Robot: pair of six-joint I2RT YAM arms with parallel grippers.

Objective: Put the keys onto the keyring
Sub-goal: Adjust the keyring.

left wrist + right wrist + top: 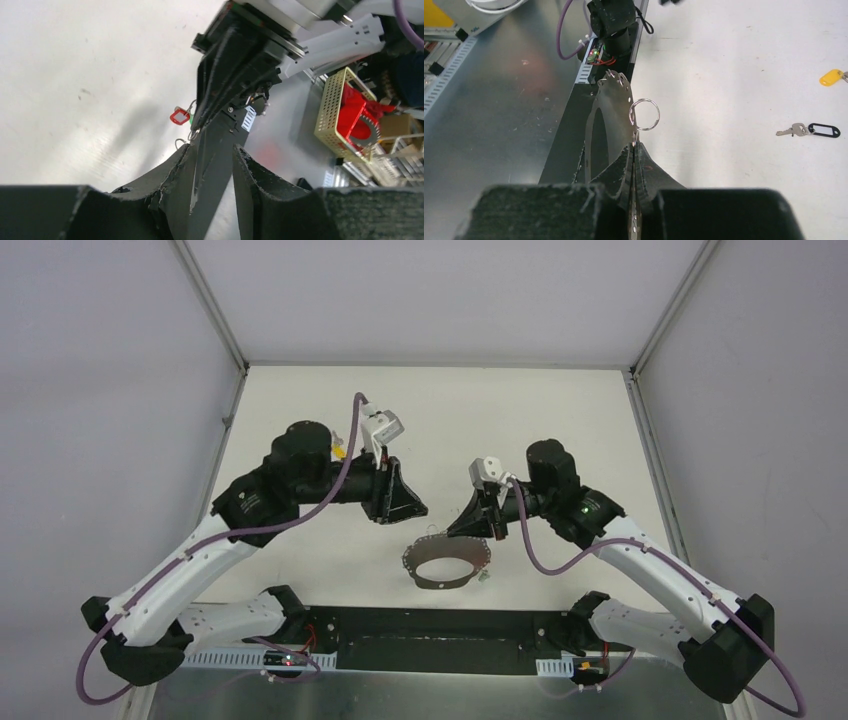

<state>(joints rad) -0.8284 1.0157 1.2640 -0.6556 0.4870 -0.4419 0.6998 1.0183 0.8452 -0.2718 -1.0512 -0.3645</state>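
Note:
The keyring [445, 584], a thin grey oval band with small metal bits, hangs near the table's front edge. My right gripper [470, 522] is shut on its rim. In the right wrist view the band [611, 110] runs between the closed tips [634, 146], and a small round split ring [644, 114] stands just above them. A silver key with a black tag [809, 130] and a yellow tag [830, 77] lie on the white table to the right. My left gripper [215, 150] faces the right gripper, its fingers apart with nothing seen between. A red tag [179, 116] shows beside the right gripper's tip.
The black and metal base plate [430, 635] runs along the near edge between the arm bases. White walls close the table at back and sides. Off the table stands a yellow mesh basket [332, 107] holding a red part. The left arm's base [611, 30] stands ahead of the right wrist.

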